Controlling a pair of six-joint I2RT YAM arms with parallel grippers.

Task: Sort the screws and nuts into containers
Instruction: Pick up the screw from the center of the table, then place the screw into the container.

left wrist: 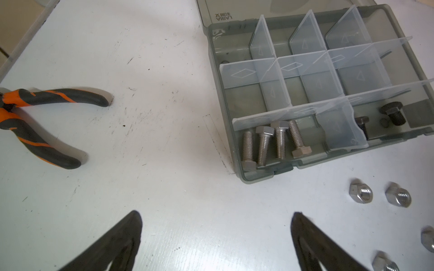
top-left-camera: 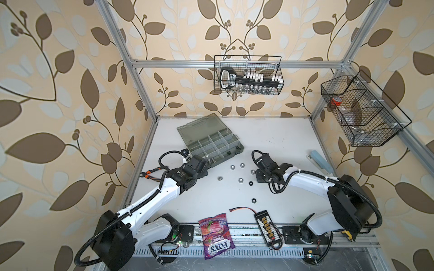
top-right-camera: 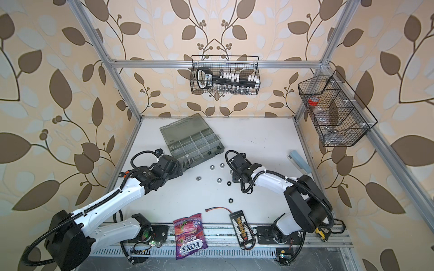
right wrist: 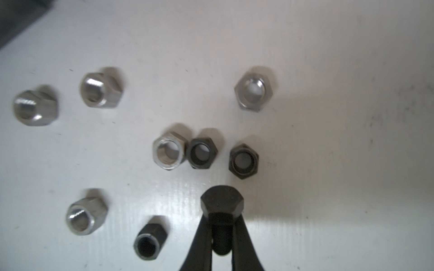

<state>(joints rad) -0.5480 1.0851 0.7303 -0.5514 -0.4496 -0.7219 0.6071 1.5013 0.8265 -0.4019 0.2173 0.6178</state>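
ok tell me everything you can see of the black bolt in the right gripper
The black bolt is matt dark metal, with a hexagonal head and a short shank. The right gripper is shut on the shank just behind the head, clamping it from both sides. Its head points toward the nuts on the white table, touching none.

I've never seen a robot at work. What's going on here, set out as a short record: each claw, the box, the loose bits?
Left gripper: open, empty, over the white table
Right gripper: shut on a matt black hex-head bolt
Grey-green plastic organizer case: lid open; four silver hex-head bolts in one compartment, two black bolts in the next
Loose hex nuts: five silver nuts, three black nuts, on the table by the right gripper
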